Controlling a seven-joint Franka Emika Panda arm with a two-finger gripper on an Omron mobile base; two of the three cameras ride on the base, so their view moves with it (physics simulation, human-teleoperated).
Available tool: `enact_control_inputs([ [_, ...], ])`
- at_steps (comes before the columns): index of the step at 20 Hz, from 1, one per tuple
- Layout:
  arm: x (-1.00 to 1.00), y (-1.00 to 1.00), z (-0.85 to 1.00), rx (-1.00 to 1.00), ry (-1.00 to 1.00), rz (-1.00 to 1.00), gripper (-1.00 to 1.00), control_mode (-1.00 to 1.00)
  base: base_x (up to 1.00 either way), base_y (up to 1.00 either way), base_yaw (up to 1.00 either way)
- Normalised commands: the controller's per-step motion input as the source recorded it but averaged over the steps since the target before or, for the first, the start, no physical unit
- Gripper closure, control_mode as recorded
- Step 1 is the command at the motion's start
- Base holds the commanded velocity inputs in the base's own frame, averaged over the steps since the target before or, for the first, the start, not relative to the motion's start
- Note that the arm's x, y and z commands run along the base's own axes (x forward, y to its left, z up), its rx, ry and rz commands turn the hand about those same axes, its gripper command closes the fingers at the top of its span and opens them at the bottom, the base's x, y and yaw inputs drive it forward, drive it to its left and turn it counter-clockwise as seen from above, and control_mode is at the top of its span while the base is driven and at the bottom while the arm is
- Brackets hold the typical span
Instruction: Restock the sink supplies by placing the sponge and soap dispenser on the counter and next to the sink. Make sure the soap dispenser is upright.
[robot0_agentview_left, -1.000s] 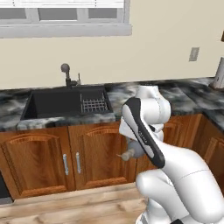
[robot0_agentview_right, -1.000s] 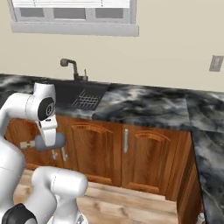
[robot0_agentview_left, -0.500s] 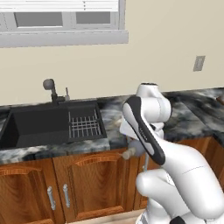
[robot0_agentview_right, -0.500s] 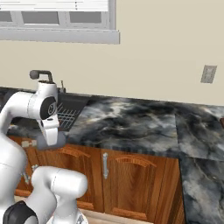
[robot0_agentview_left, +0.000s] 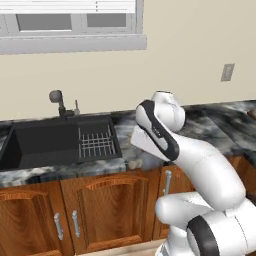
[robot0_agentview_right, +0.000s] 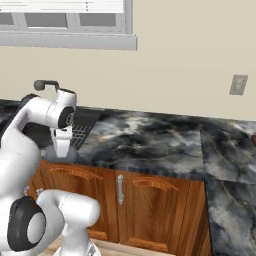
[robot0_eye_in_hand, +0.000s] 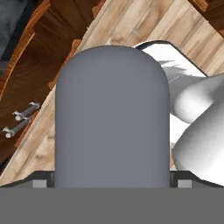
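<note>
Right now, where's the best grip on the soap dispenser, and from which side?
The plain cylindrical body of the soap dispenser, squeezed across its round wall from the side. That seems to be how the gripper has it in the hand view. The walls run straight and parallel there, while the rounded end would likely slip.

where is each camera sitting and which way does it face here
Left base view: behind the arm on its left, facing forward and down at the sink and counter; the arm rises from the lower right.
Right base view: behind on the right, facing the same counter and sink; the arm rises from the lower left.
Hand view: on the hand, looking along the pincer at the grey soap dispenser it holds, with cabinets and floor beyond.
Both base views share sink, counter and arm.
</note>
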Motion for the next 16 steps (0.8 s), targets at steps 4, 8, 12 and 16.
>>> enact_control_inputs([
  [4, 1.0, 0.0, 0.01, 0.22, 0.2, 0.0, 1.0, -1.0, 0.0, 0.0, 0.0],
  [8, 1.0, -0.03, 0.0, 0.2, 0.03, 0.0, 1.0, -1.0, 0.0, 0.0, 0.0],
  [12, 0.93, 0.0, 0.0, 0.2, 0.01, 0.0, 1.0, -1.0, 0.0, 0.0, 0.0],
  [16, 0.98, 0.0, -0.11, 0.27, 0.12, 0.0, 1.0, -1.0, 0.0, 0.0, 0.0],
])
